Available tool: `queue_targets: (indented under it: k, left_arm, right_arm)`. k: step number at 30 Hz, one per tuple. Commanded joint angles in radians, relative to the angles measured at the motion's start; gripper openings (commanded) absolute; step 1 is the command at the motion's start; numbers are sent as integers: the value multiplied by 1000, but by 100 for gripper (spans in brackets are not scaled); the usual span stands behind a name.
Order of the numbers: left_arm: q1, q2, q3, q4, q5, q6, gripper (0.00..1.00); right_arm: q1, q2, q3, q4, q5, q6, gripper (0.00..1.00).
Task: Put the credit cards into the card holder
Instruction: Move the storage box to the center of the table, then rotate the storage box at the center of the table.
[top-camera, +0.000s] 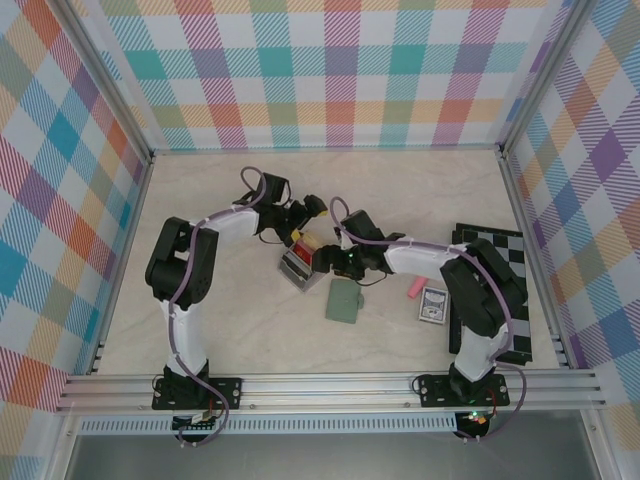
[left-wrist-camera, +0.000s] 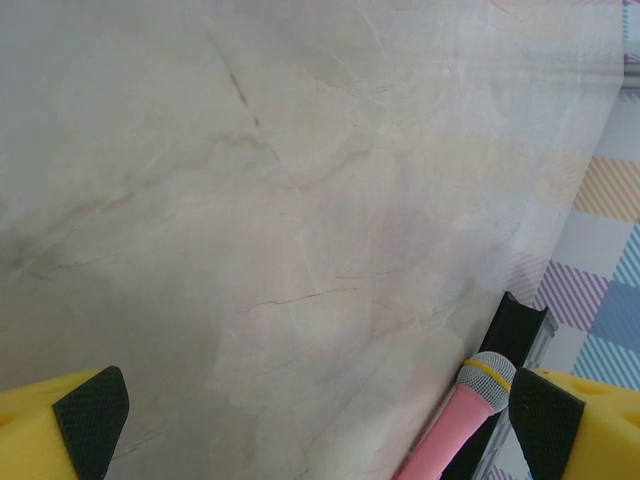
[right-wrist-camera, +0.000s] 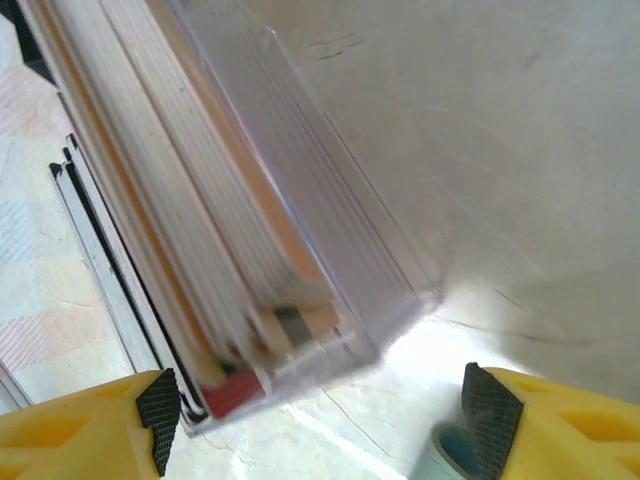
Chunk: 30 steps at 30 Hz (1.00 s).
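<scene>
Left gripper (top-camera: 312, 212): held wide open, nothing gripped. In its wrist view the black pads (left-wrist-camera: 90, 418) are seen far apart over bare table (left-wrist-camera: 300, 200).

Right gripper (right-wrist-camera: 315, 440): also spread wide, nothing clamped. It's moving right at the card rack (top-camera: 298, 268), and in the wrist view the rack's end is framed between the two yellow fingers (right-wrist-camera: 90, 435). Whether the rack is actually touched can't be told tbh.

Credit cards (right-wrist-camera: 170, 200): stood on edge and packed together inside the clear rack. Cream and tan edges can be made out, plus a red one at the near end. From above, a bit of red and yellow is seen poking out of the rack.

Card holder (top-camera: 344, 300): sage green, laid flat and folded shut on the table, just on the near side of the right gripper and apart from the rack. No card is seen in it.

Pink stick (left-wrist-camera: 455, 425): laid on the table, grey tip close to the left gripper's right pad in the wrist view.

Playing-card box (top-camera: 433, 305): set near the checkered board (top-camera: 500, 250), to the right of the card holder.
</scene>
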Motion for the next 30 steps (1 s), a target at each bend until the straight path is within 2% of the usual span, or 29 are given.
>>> queue_targets:
  k: [1, 7, 12, 16, 18, 20, 25, 30]
  left_arm:
    - [-5, 1, 79, -124, 0, 91, 100]
    - [4, -145, 67, -295, -167, 164, 100]
    - [25, -369, -128, -330, -292, 157, 100]
    - [37, -538, -325, -283, -277, 123, 95]
    - [37, -590, -403, -244, -227, 99, 93]
    - [37, -629, -494, -120, -161, 48, 94]
    - [22, -600, -597, 124, -76, -74, 98]
    - [-8, -511, -571, 195, -65, -95, 99]
  right_arm:
    - [-14, -88, -21, -81, 76, -10, 79]
    - [-38, -121, 63, -213, 113, -137, 81]
    - [-76, -72, 162, -269, 111, -158, 81]
    - [-103, -28, 230, -288, 72, -170, 77]
    - [-104, -11, 266, -307, 73, -184, 78]
    - [-104, 10, 291, -309, 43, -194, 78]
    - [-107, 53, 325, -316, 8, -191, 79]
    - [-118, 68, 327, -314, -4, -183, 79]
